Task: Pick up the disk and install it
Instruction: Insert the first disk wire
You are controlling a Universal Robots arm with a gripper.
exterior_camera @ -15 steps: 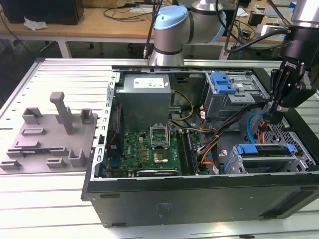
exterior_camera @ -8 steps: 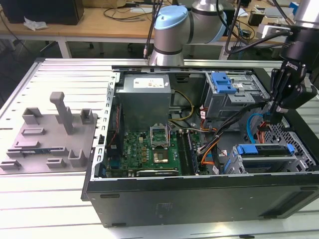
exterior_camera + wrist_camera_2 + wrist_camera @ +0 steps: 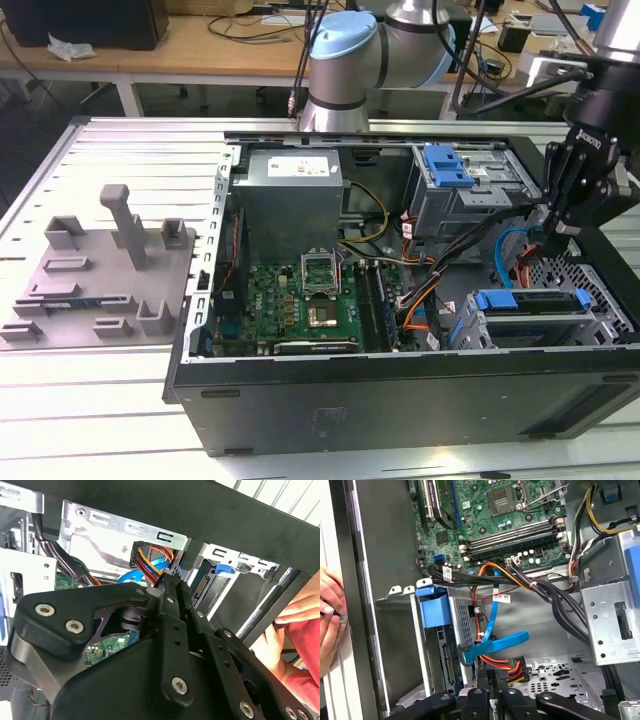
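Claw (image 3: 547,236) down inside PC case (image 3: 400,400) at exterior view's right. Fingers (image 3: 172,607) look pressed together, tips at wire plug (image 3: 513,669); can't tell if pinching it. Disk (image 3: 436,614) w/ blue frame sits in drive cage (image 3: 422,645) just beside claw.

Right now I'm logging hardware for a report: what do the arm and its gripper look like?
The arm has silver-grey rounded joints with pale blue caps. The gripper is matte black, built of linked bars studded with silver screws.
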